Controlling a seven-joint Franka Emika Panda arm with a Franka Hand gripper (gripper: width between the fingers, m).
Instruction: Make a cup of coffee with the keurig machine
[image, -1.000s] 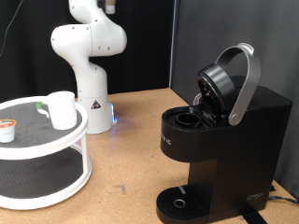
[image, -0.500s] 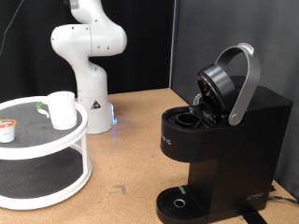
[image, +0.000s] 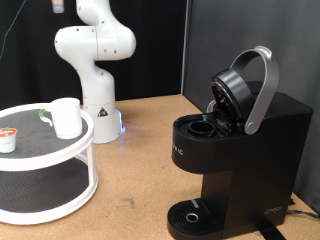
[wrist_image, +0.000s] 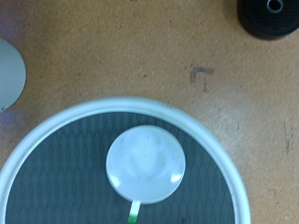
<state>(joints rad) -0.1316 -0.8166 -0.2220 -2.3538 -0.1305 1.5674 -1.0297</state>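
Brown tabletop (image: 140, 150), black backdrop (image: 160, 50) behind.

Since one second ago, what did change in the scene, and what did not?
Only the arm changed: its upper part shifted slightly at the exterior view's top. Nothing was grasped or released. The cup and pod stayed on the white stand; the keurig machine stayed open. The gripper is only partly visible.

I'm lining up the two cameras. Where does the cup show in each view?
Exterior view: the cup stands upright on the top tier of the white stand, at the picture's left.
Wrist view: the cup is seen from straight above, a white circle near the middle of the lower half.
Shared landmark: the stand's white rim with its dark top surface around the cup.
The tool's tip shows only in the exterior view, at the top edge.
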